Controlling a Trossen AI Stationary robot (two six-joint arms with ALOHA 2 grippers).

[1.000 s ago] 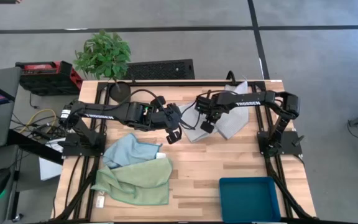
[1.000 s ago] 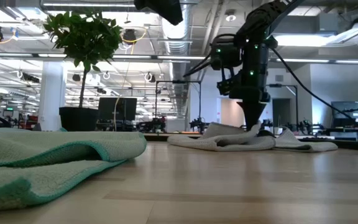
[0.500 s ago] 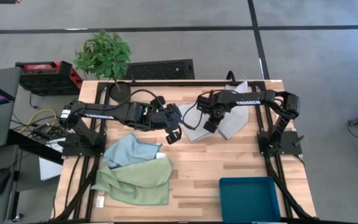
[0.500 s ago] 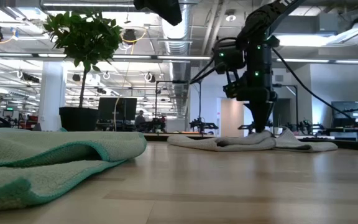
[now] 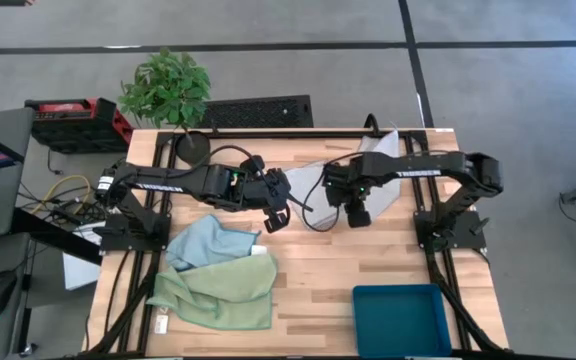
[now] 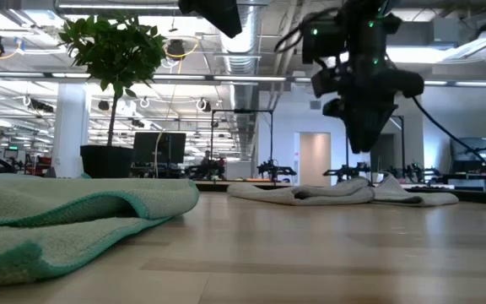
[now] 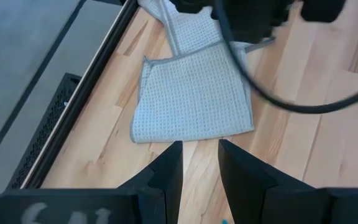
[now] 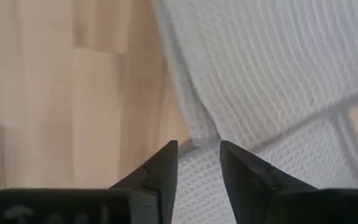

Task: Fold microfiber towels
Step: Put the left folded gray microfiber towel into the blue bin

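With the grey towel lying folded on the tabletop between both arms, lift the empty, parted right gripper up and toward the front right, clear of the cloth, while the empty, slightly parted left gripper waits beside it.

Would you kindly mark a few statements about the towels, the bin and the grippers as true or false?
1. The right gripper holds a grey towel. False: it is open, above the towel, holding nothing.
2. The green towel overlaps the blue towel. True.
3. The bin has a towel in it. False: none shows in it.
4. The left gripper is empty. True.
5. The plant stands beside the bin. False: it is at the opposite corner of the table.
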